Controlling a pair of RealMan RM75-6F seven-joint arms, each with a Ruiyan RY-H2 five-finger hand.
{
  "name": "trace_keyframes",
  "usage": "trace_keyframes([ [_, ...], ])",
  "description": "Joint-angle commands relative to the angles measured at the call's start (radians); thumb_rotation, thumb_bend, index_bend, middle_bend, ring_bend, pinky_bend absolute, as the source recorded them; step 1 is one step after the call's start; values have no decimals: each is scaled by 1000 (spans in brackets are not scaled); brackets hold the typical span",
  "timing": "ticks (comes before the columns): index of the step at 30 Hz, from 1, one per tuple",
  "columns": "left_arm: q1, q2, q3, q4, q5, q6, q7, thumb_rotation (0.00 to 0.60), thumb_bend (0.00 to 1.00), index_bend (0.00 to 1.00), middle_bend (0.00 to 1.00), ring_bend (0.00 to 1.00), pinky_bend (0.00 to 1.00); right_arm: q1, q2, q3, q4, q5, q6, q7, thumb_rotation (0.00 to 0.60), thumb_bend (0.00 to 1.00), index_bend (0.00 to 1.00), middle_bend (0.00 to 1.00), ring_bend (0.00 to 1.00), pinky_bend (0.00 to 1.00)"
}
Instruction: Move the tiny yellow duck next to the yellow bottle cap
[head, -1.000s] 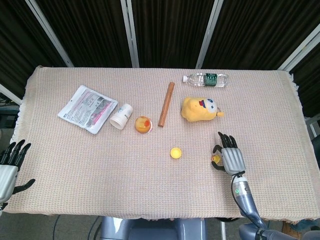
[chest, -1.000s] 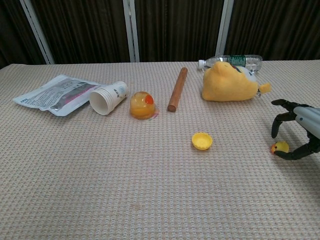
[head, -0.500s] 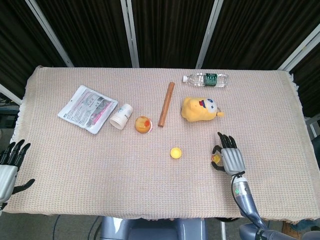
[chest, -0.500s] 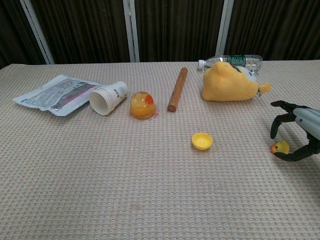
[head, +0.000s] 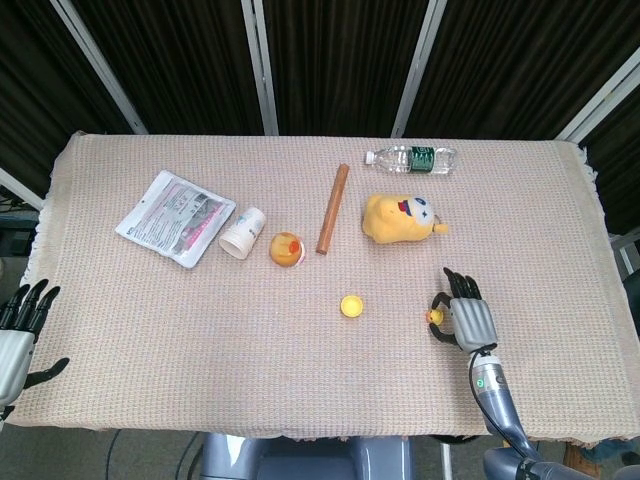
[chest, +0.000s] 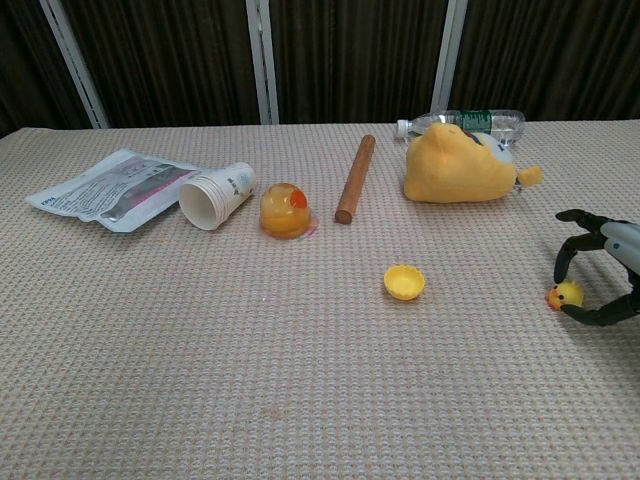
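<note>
The beige woven cloth-covered table (head: 560, 200) runs to fringed edges at left and right, and bare cloth stretches across its whole near half, with an open lane between the small round yellow bottle cap (head: 351, 306) near the centre and the tiny yellow rubber duck (head: 434, 317) at about three o'clock from it, well apart. The right hand (head: 468, 318) sits beside the duck, its dark fingers (chest: 570, 250) curled around it from above and below; whether they actually pinch it I cannot tell. The left hand (head: 18, 335) hangs past the table's left edge at eight o'clock, fingers spread and holding nothing; only the head view shows it. The chest view alone shows the duck's orange beak and the cap lying hollow side up. Beyond the cap, at twelve o'clock, lie a brown wooden rod (head: 332, 209), a yellow plush toy (head: 400, 218) and a clear plastic water bottle (head: 412, 158).
</note>
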Motion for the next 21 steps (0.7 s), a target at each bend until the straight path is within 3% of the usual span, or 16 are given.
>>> trace_keyframes([
  [1, 0, 1, 0, -1, 1, 0, -1, 600, 0, 0, 0, 0, 173, -1, 1, 0, 0, 1, 0, -1, 600, 272, 484, 0, 0, 0],
  [11, -1, 1, 0, 0, 1, -2, -1, 600, 0, 0, 0, 0, 172, 0, -5, 11, -11, -26, 34, 18, 600, 272, 496, 0, 0, 0],
  [21, -1, 1, -1, -2, 3, 1, 4, 600, 0, 0, 0, 0, 172, 27, 10, 13, -113, -101, 78, -8, 600, 272, 496, 0, 0, 0],
])
